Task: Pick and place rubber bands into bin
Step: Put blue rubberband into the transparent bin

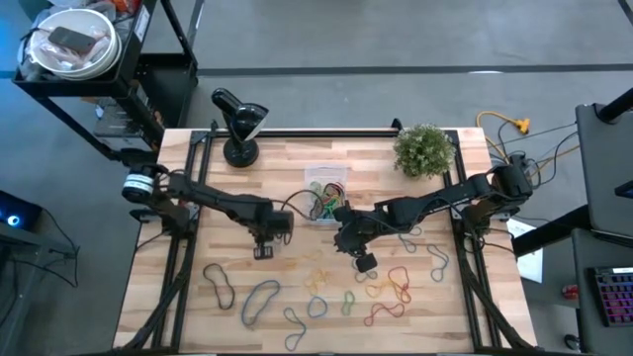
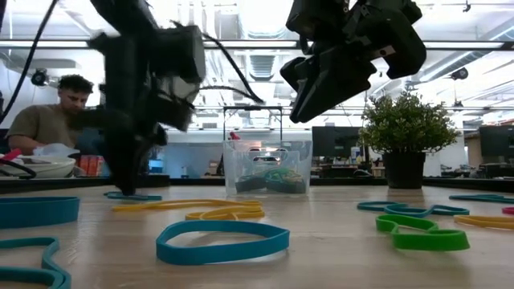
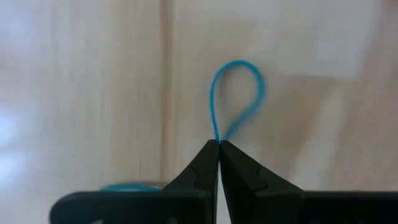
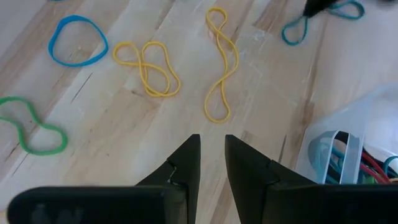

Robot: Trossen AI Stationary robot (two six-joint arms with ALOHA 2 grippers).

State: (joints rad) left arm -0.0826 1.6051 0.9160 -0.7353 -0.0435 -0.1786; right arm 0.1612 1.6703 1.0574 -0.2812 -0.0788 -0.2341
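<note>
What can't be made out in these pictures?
- Count of bands inside the bin: tangled together in the low view, too small in the high view.
- Left pincer, shut on a blue band: its tips are blurred in the low view.
- Right arm: upper part cut off in the low view.

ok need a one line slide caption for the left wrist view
Left gripper shut on a blue rubber band, its loop lying on the wooden table.

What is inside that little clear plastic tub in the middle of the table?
The bin holds a tangle of rubber bands: green, blue, red and dark ones show through its clear wall. How many there are, and what lies under the tangle, cannot be seen.
</note>
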